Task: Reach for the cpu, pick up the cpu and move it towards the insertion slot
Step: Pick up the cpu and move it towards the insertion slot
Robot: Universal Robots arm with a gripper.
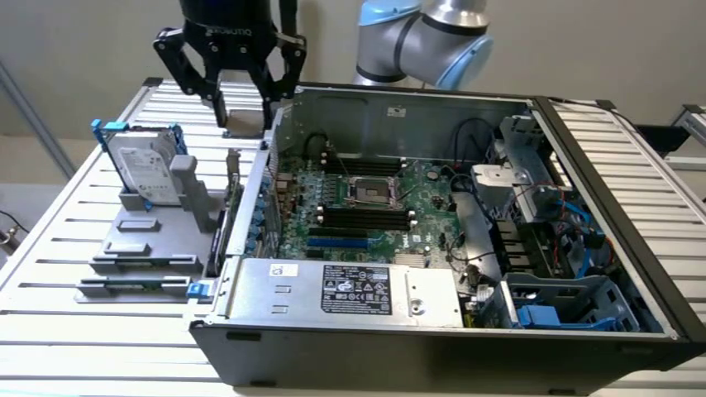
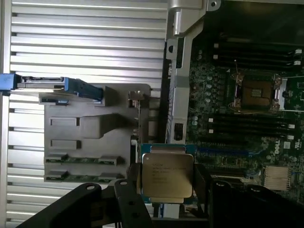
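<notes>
I have the cpu [image 2: 167, 176] clamped between the gripper [image 2: 166, 183] jaws, lifted above the table beside the open case [image 1: 617, 248], so the carry is in hand, and it calls for travel over the wall toward the slot [image 1: 371, 192].

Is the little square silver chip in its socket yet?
Out. The square silver chip sits between the gripper fingers, away from the shiny-framed socket on the green board.
</notes>
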